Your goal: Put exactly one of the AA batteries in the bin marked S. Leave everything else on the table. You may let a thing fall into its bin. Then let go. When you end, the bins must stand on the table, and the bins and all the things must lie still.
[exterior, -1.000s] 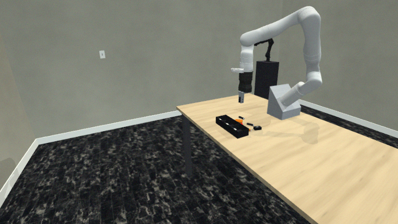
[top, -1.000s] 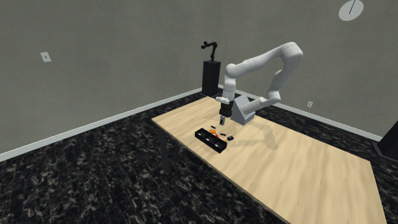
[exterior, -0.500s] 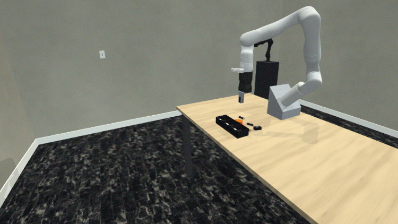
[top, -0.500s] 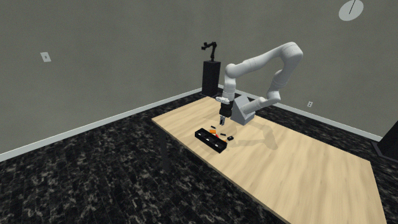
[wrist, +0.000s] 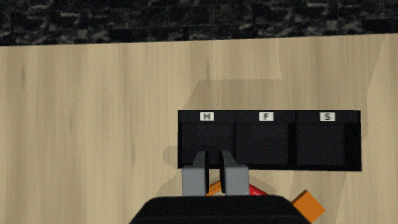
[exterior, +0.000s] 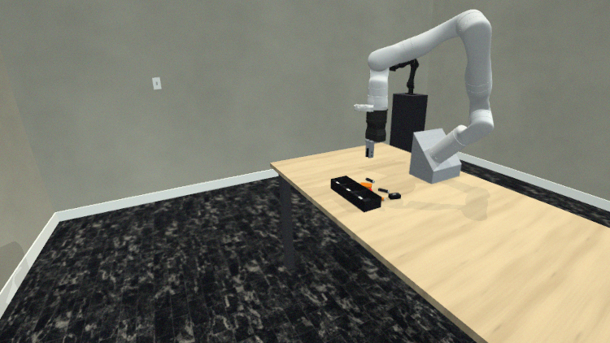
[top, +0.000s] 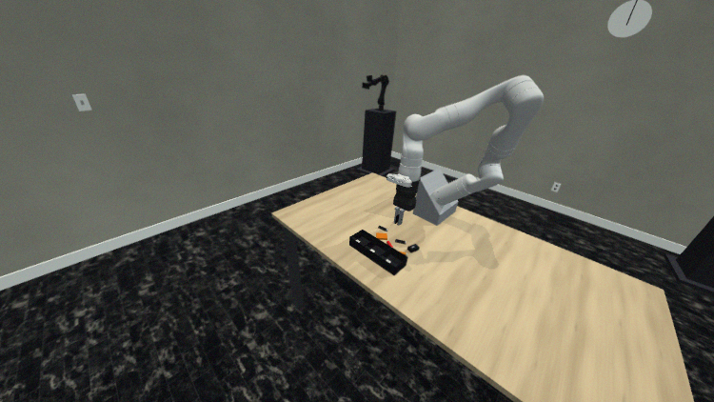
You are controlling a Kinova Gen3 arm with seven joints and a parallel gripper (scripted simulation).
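Arm: one, bent high, wrist vertical. Gripper [top: 398, 222] [exterior: 369, 156] [wrist: 214, 165]: pointing down above the table [top: 524, 299] [exterior: 490, 238] [wrist: 100, 125], fingers slightly apart, nothing seen between. Black tray [top: 372, 255] [exterior: 352, 196] [wrist: 266, 168]: bins H [wrist: 200, 135], F [wrist: 262, 142], S [wrist: 321, 144]; S's visible floor bare, H partly hidden. Dark cylinders, apparently batteries: one [top: 382, 228] [exterior: 370, 180], another [top: 400, 241] [exterior: 382, 190], both on the table beside the tray.

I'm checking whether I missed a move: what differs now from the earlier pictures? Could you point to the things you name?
Nothing visibly changed. The arm [top: 451, 114] [exterior: 426, 38], the black bins [top: 360, 245] [exterior: 347, 193] and the small things beside them match the earlier pictures.
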